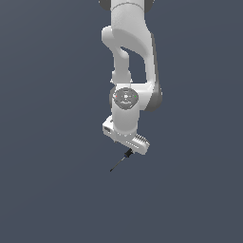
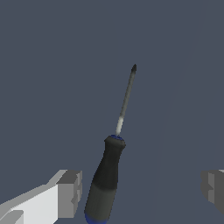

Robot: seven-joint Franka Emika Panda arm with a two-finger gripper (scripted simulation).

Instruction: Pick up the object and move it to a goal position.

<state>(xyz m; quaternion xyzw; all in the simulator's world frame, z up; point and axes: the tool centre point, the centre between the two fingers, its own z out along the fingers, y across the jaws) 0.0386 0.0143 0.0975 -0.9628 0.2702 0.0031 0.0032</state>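
Note:
The screwdriver (image 2: 105, 179) has a black handle, a blue end cap and a thin dark shaft, and it lies on the flat grey floor. In the exterior view the screwdriver (image 1: 121, 161) pokes out from under the hand, its shaft pointing toward the exterior view's lower left. My gripper (image 2: 142, 190) is open, with its two grey fingertips (image 2: 70, 192) wide apart on either side of the handle. The handle lies close beside one fingertip and far from the other. In the exterior view the gripper (image 1: 129, 151) sits low over the handle end, and its fingers are mostly hidden by the hand.
The white arm (image 1: 128, 57) hangs down from the top of the exterior view. Plain grey floor (image 1: 57, 190) lies all around, with nothing else on it in view.

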